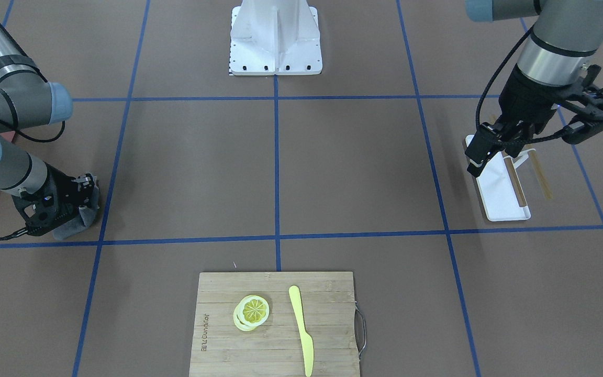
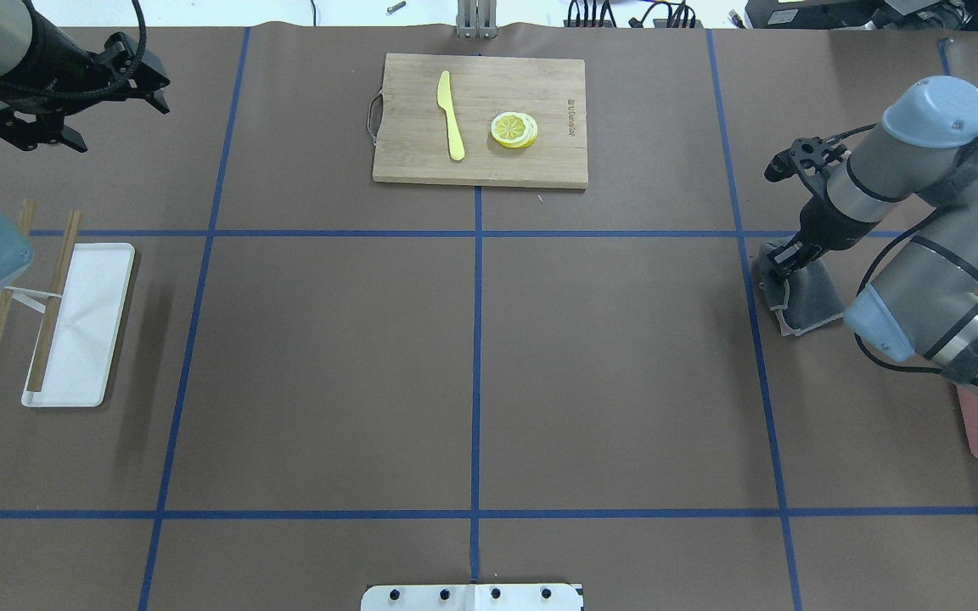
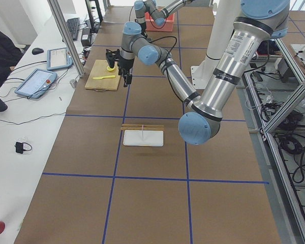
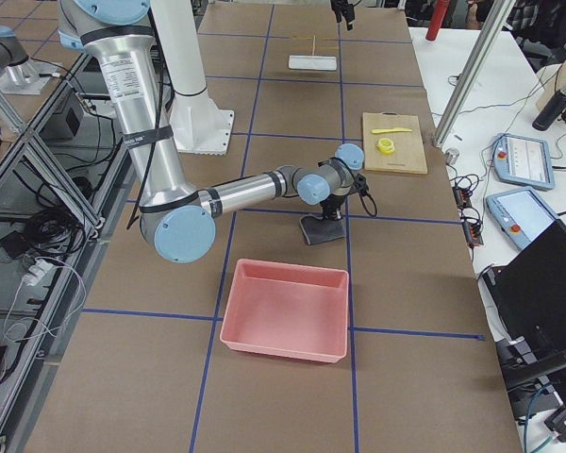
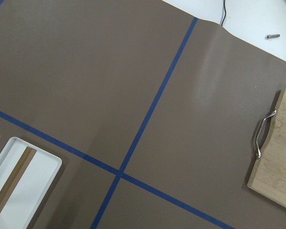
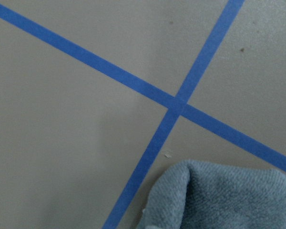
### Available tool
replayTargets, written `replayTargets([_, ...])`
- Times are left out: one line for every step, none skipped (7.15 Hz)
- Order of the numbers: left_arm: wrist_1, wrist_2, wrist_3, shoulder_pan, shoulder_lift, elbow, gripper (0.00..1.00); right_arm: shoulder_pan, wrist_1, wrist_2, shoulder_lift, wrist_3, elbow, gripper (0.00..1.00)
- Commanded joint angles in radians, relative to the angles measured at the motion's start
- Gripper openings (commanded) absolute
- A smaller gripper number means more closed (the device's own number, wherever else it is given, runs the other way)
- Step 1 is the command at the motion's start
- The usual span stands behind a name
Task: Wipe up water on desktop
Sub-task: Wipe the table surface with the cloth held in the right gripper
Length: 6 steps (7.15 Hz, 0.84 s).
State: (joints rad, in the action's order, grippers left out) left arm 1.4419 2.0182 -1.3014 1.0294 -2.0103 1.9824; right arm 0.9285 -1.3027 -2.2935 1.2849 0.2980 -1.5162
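Observation:
The desktop [image 2: 608, 365] is a brown surface with a grid of blue tape lines; I can make out no water on it. My right gripper [image 2: 782, 265] is shut on a grey cloth [image 2: 805, 299] and holds it down on the desktop just right of a tape line. Both show in the front view, gripper [image 1: 80, 201] and cloth [image 1: 68, 228]. The right wrist view shows the cloth's corner [image 6: 219, 198] next to a tape crossing. My left gripper [image 1: 490, 152] hangs open and empty above bare desktop between the white tray and the cutting board.
A bamboo cutting board [image 2: 557, 161] with lemon slices [image 2: 514, 129] and a yellow knife [image 2: 451, 114] lies at the far middle. A white tray [image 2: 86, 339] with wooden sticks [image 2: 52, 297] lies at the left. A pink bin [image 4: 285, 310] stands by the right arm.

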Motion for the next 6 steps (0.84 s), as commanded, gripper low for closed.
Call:
replayTargets([0.000,-0.001,0.005,0.003,0.008,-0.005,0.98,-0.025,0.002,-0.041,-0.006,0.010,-0.021,0.00])
replayTargets([0.000,-0.001,0.005,0.003,0.008,-0.007,0.98,-0.037,0.008,-0.059,-0.003,0.030,-0.030,0.00])
replayTargets([0.000,-0.001,0.007,0.003,0.008,-0.010,0.98,-0.069,0.010,-0.070,0.011,0.053,-0.063,0.00])
replayTargets([0.000,-0.001,0.007,0.003,0.010,-0.010,0.98,-0.127,0.014,-0.069,0.042,0.096,-0.109,0.00])
replayTargets([0.000,-0.001,0.008,0.003,0.010,-0.017,0.98,-0.167,0.014,-0.072,0.053,0.151,-0.169,0.00])
replayTargets([0.000,-0.001,0.008,0.003,0.010,-0.020,0.98,-0.230,0.016,-0.069,0.069,0.244,-0.218,0.00])
